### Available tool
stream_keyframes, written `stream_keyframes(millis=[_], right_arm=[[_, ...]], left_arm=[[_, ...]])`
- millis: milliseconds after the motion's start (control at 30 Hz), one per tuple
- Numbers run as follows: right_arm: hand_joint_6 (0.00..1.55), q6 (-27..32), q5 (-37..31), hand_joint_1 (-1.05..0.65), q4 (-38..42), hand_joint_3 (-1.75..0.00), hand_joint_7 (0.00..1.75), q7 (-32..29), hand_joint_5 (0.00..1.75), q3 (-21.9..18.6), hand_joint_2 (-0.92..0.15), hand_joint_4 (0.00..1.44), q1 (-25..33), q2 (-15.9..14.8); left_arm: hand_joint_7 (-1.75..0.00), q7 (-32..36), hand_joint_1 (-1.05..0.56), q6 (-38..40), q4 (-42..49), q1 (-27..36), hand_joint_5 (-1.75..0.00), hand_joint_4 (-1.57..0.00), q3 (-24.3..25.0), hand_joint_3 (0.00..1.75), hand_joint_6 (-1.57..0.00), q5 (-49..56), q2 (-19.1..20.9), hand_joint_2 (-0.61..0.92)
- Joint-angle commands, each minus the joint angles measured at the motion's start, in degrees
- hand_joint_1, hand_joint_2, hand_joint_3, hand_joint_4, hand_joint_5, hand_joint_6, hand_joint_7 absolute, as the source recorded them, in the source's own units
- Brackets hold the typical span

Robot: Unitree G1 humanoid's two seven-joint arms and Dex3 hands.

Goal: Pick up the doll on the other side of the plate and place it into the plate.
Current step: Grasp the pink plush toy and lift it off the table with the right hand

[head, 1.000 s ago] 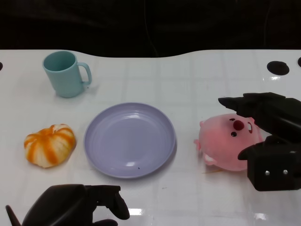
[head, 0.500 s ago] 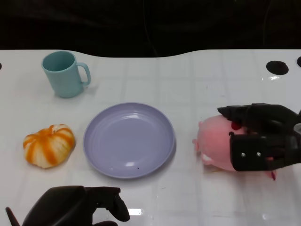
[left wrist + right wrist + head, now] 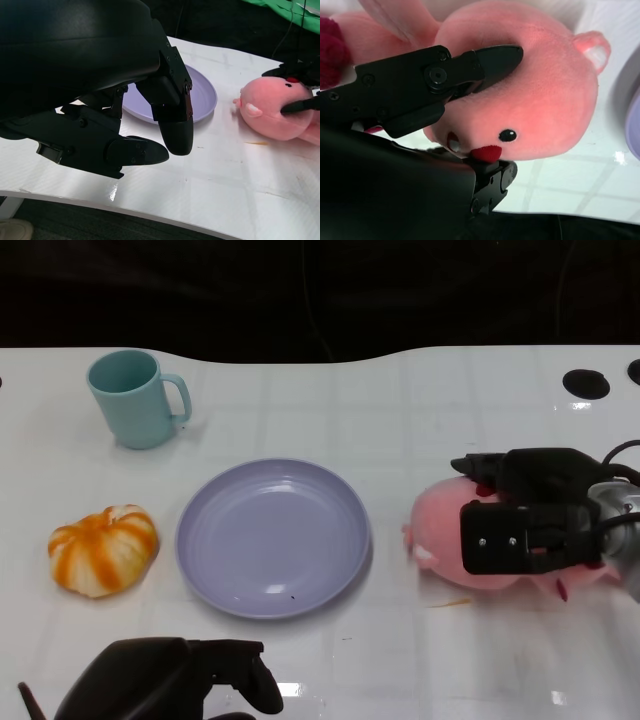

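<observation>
Your right hand [image 3: 525, 525] is closing on the pink doll [image 3: 445, 530] on the table at the frame's right, just beside the lavender plate [image 3: 274, 537] at centre. You see nothing in the plate. Your left hand [image 3: 170, 690] sits curled, holding nothing, lower left. Upper left, the teal mug's [image 3: 135, 397] contents can't be told.

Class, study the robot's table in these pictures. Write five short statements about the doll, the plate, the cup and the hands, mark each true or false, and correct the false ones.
1. The pink doll lies in the purple plate. False: it lies on the table beside the plate.
2. The right hand has its fingers around the doll. True.
3. The teal cup stands on the plate. False: it stands apart, behind it.
4. The left hand holds the orange pumpkin. False: it holds nothing.
5. The plate is empty. True.
</observation>
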Motion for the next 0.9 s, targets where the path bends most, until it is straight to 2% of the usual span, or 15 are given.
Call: stream_keyframes(millis=[33,67,100,167,200,233,333,400,500,533,567,700,833,867,900], right_arm=[[0.95,-2.43,1.84,-0.27,4.21,-0.01,0.19,-5.23,0.89,-1.41,-0.86,0.75,1.36,1.02],[1.04,-3.16,1.74,-0.23,5.08,-0.04,0.24,-6.26,1.01,-1.16,-0.89,0.77,1.01,1.00],[1.09,-3.73,1.63,-0.22,5.64,-0.11,0.31,-6.79,1.01,-0.93,-0.89,0.80,0.67,0.87],[1.10,-4.80,1.58,-0.22,6.37,-0.47,0.47,-7.22,1.08,-0.62,-0.74,0.79,0.13,0.61],[1.07,-5.28,1.57,-0.23,6.63,-0.68,0.65,-7.30,1.34,-0.52,-0.63,0.79,-0.07,0.50],[1.05,-5.63,1.16,-0.23,6.63,-0.76,0.75,-7.43,1.44,-0.16,-0.58,0.77,-0.31,0.28],[0.98,-6.00,0.27,-0.26,5.90,-0.52,0.87,-7.96,1.32,0.64,-0.73,0.81,-0.50,-0.22],[0.93,-6.05,0.12,-0.27,5.11,-0.44,1.00,-8.26,1.35,0.87,-0.80,0.84,-0.30,-0.46],[0.89,-6.16,0.11,-0.27,3.71,-0.44,1.11,-8.99,1.47,0.99,-0.80,0.83,0.17,-0.79],[0.85,-6.29,0.16,-0.25,3.27,-0.45,1.25,-9.44,1.59,0.93,-0.79,0.81,0.36,-0.88],[0.83,-6.47,0.12,-0.25,2.89,-0.45,1.28,-10.22,1.61,0.88,-0.78,0.80,0.60,-0.94],[0.85,-7.40,0.05,-0.26,1.67,-0.42,1.21,-13.56,1.71,0.37,-0.79,0.81,1.85,-0.88],[0.88,-8.10,0.26,-0.26,1.15,-0.41,1.10,-16.93,1.74,-0.53,-0.79,0.84,2.71,-0.95],[0.89,-8.56,0.30,-0.25,1.13,-0.41,1.10,-17.97,1.75,-0.71,-0.79,0.85,2.87,-1.06],[0.87,-9.43,0.42,-0.25,1.02,-0.44,1.18,-19.41,1.75,-1.01,-0.77,0.85,3.18,-1.24]], left_arm=[[-0.79,-0.47,-0.29,0.79,-1.15,0.27,-1.52,-0.65,-0.21,0.35,-0.77,0.88,0.08,0.92],[-0.79,-0.40,-0.29,0.75,-1.14,0.23,-1.53,-0.65,-0.28,0.35,-0.77,0.89,0.06,0.92],[-0.79,-0.33,-0.29,0.68,-1.13,0.22,-1.53,-0.65,-0.35,0.35,-0.77,0.90,0.02,0.92],[-0.80,-0.34,-0.29,0.57,-1.16,0.17,-1.53,-0.66,-0.40,0.35,-0.77,0.95,0.00,0.92],[-0.80,-0.37,-0.29,0.51,-1.17,0.14,-1.53,-0.66,-0.40,0.35,-0.77,0.99,0.00,0.92],[-0.80,-0.37,-0.29,0.50,-1.22,0.14,-1.54,-0.66,-0.36,0.35,-0.77,1.01,0.00,0.92],[-0.83,-0.31,-0.28,0.45,-1.41,0.37,-1.58,-0.65,-0.15,0.34,-0.76,0.91,0.00,0.92],[-0.84,-0.46,-0.28,0.60,-1.75,0.67,-1.58,-0.64,0.00,0.34,-0.76,0.86,0.05,0.92],[-0.84,-0.53,-0.28,0.51,-1.87,0.99,-1.58,-0.64,0.35,0.34,-0.75,0.58,0.24,0.92],[-0.84,-0.60,-0.28,0.55,-1.90,0.96,-1.56,-0.64,0.43,0.34,-0.75,0.47,0.25,0.92],[-0.84,-0.70,-0.28,0.58,-1.92,0.92,-1.54,-0.64,0.50,0.34,-0.75,0.39,0.28,0.92],[-0.83,-0.57,-0.29,0.11,-1.95,1.28,-1.51,-0.66,0.69,0.35,-0.76,0.38,0.55,0.92],[-0.86,-0.66,-0.30,0.66,-2.46,1.60,-1.57,-0.64,0.48,0.36,-0.75,0.69,0.25,0.92],[-0.87,-0.65,-0.30,0.69,-2.50,1.59,-1.58,-0.64,0.42,0.36,-0.74,0.77,0.22,0.92],[-0.88,-0.57,-0.30,0.64,-2.51,1.56,-1.58,-0.64,0.32,0.36,-0.74,0.80,0.13,0.92]])
